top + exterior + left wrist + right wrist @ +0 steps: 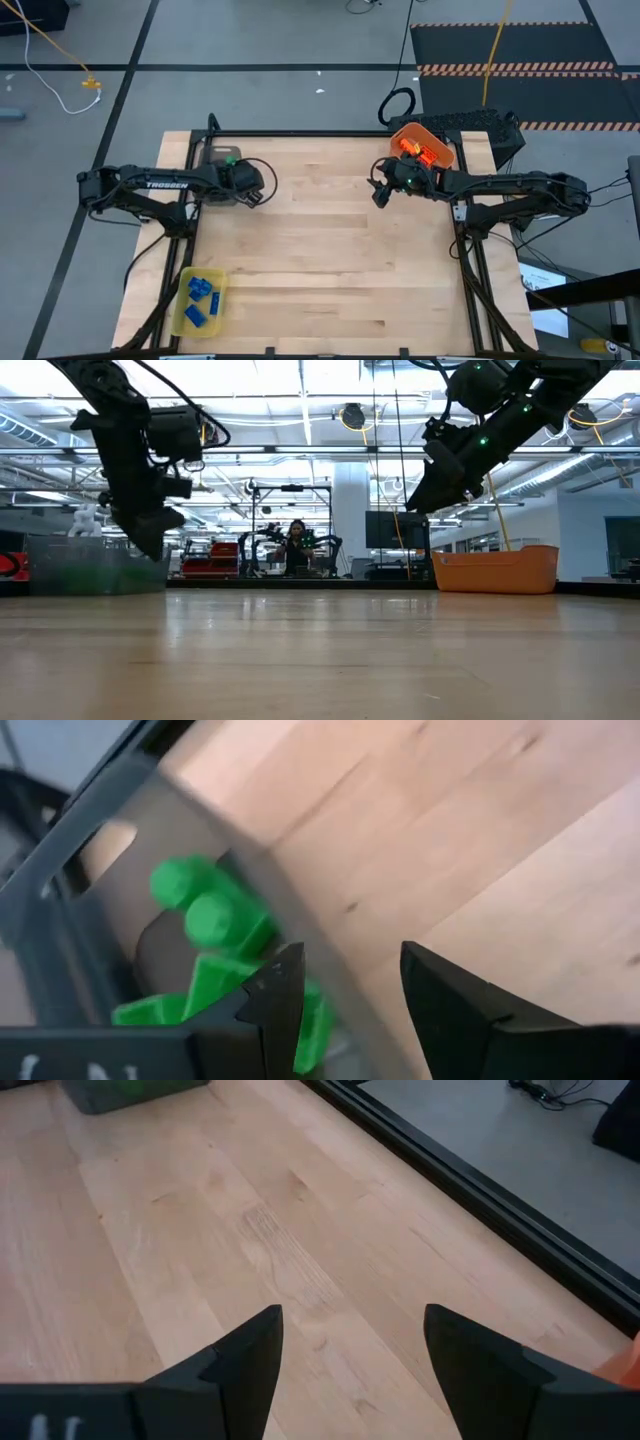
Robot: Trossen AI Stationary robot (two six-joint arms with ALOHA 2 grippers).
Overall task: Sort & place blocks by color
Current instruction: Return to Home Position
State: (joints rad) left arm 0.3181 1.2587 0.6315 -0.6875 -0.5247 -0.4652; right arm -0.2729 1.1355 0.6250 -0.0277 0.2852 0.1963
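From above, I see the left gripper [258,190] just right of the grey bin [207,158] at the far left, which holds green blocks [230,158]. The right gripper [381,192] is just left of the orange bin [440,150], which holds orange blocks [415,150]. Blue blocks [200,293] lie in the yellow bin [182,318], near left.

At table level, both grippers hang above the smooth wooden table [320,650].

My left wrist camera shows 2 fingers spread and empty, with glossy studded green blocks beyond them inside the bin wall.

My right wrist camera shows the fingers spread, holding nothing, over bare wood grain.

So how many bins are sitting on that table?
3. A grey bin with green blocks at the overhead view's upper left, an orange bin with orange blocks at upper right, a yellow bin with blue blocks at lower left. None seems hidden.
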